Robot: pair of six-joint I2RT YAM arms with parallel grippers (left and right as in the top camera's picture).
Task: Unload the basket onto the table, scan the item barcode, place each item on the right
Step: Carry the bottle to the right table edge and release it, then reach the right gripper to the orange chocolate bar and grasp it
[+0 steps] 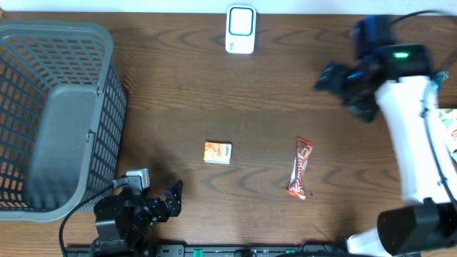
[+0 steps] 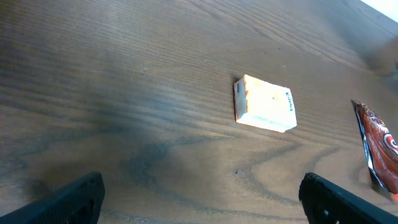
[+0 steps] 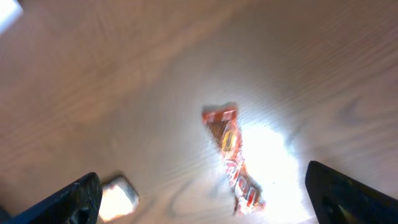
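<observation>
I am watching left claw and right claw hanging spread, empty. The orange box is lying at the centre of the bench, wrapper at its 3 o'clock; print unreadable. Overhead is showing the scanner, 12 o'clock.

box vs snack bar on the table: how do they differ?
Shape: the box is a short block; the bar is a long, thin wrapped pack.
Colour: the box is orange and white, the bar red and brown.
Pose: in the overhead view the box's long side runs left to right, while the bar runs nearly top to bottom.
Shared: both lie flat on the table, apart and untouched.
</observation>
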